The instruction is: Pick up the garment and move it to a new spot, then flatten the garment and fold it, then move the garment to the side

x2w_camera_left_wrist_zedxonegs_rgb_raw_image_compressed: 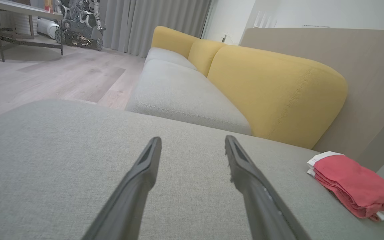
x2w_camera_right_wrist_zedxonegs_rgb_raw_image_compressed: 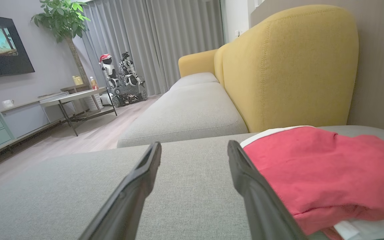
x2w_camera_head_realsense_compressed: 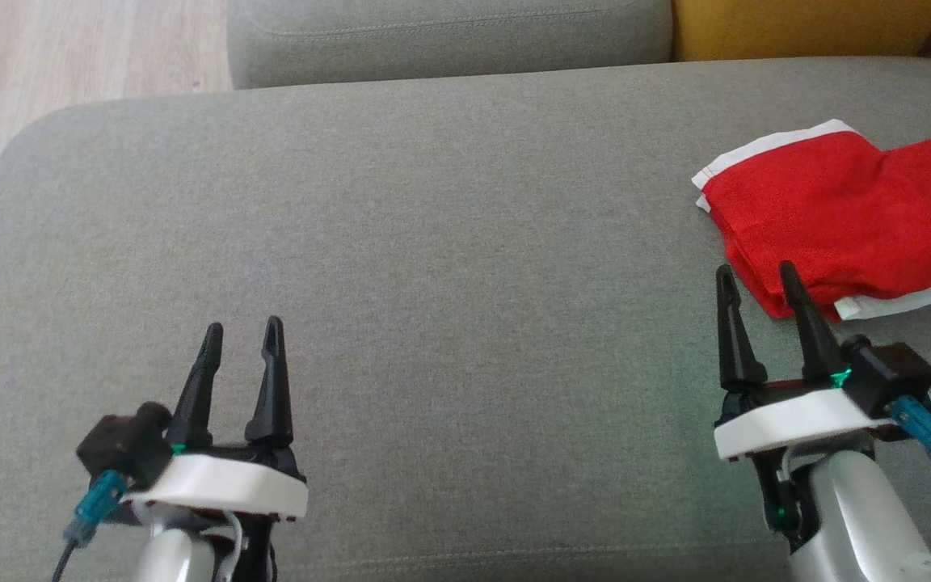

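The garment (x2w_camera_head_realsense_compressed: 837,218) is red with white trim and lies folded in a compact stack at the far right of the grey sofa cushion (x2w_camera_head_realsense_compressed: 433,242). My right gripper (x2w_camera_head_realsense_compressed: 759,276) stands open just in front of the garment's near left corner, nothing between its fingers. In the right wrist view the garment (x2w_camera_right_wrist_zedxonegs_rgb_raw_image_compressed: 325,176) lies beside the right finger, and the right gripper (x2w_camera_right_wrist_zedxonegs_rgb_raw_image_compressed: 194,148) shows empty cushion in its gap. My left gripper (x2w_camera_head_realsense_compressed: 242,331) is open over bare cushion at the lower left. From the left wrist the garment (x2w_camera_left_wrist_zedxonegs_rgb_raw_image_compressed: 355,185) sits far right, well away from the left gripper (x2w_camera_left_wrist_zedxonegs_rgb_raw_image_compressed: 193,141).
A second grey seat cushion (x2w_camera_head_realsense_compressed: 449,32) adjoins at the back, with a yellow backrest (x2w_camera_head_realsense_compressed: 805,28) at the top right. Wooden floor (x2w_camera_head_realsense_compressed: 69,48) lies beyond the cushion's left edge. Across the room stand a low table (x2w_camera_right_wrist_zedxonegs_rgb_raw_image_compressed: 78,100) and a parked robot (x2w_camera_right_wrist_zedxonegs_rgb_raw_image_compressed: 125,83).
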